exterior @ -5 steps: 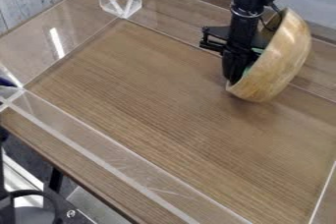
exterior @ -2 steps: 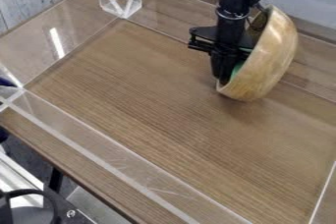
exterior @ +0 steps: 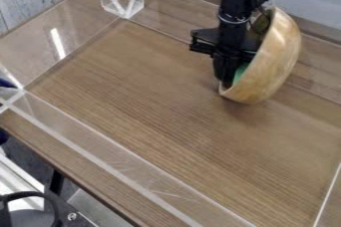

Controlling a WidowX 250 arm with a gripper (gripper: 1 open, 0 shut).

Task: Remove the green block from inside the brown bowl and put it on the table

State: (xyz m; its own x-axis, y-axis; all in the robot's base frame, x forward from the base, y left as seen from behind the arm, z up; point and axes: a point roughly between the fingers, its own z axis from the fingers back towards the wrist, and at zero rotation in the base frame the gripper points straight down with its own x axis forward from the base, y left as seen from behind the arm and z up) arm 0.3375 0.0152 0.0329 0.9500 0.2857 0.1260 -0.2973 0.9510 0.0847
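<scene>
In the camera view, your arm comes down from the top edge and the gripper (exterior: 229,72) points straight down at the table (exterior: 147,102), its fingers drawn tight together. The tips sit at the lower lip of the bowl (exterior: 270,60), which is tipped up on its side, its opening turned to the left toward the gripper and its rounded underside facing right. The bowl's lowest edge rests on the wood just below the fingertips.

You can see a sliver of the block (exterior: 240,72) right beside the fingers, a small patch of bright green against the pale inner wall of the bowl. It is still inside the bowl, low down near the rim. The dark fingers cover most of it, so you cannot tell from this angle whether they pinch the block, the bowl's rim, or both; they are touching or nearly touching both.

The rest of the table is bare wood grain, spreading left and toward you. A clear wall (exterior: 80,146) runs along its near and left edges, and a clear corner piece (exterior: 120,0) stands at the far left.
</scene>
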